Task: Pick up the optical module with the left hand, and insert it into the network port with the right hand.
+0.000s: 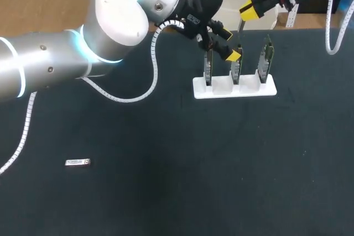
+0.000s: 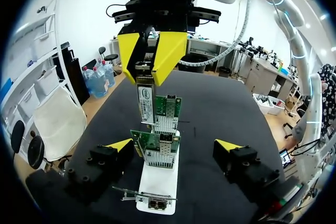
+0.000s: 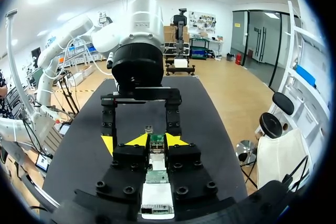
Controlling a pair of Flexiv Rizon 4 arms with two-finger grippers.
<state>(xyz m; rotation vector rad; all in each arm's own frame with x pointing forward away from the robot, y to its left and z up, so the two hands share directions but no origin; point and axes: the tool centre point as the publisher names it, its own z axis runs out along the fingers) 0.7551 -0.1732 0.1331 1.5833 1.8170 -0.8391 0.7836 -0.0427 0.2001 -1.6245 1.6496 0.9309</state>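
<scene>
The left pincer (image 2: 173, 146) hangs open, its fingers on either side of upright network cards (image 2: 157, 150) in a white rack (image 2: 157, 184). Just ahead, the right pincer (image 2: 147, 74) grips the optical module (image 2: 145, 100) from two sides, its lower end against a farther card. Well apart, a small silvery part (image 1: 77, 162) lies on the dark table (image 1: 166, 192).

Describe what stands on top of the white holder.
Three green network cards stand upright in the white holder. Their lower edges are hidden in its slots, and the left end effector covers part of the middle card.
</scene>
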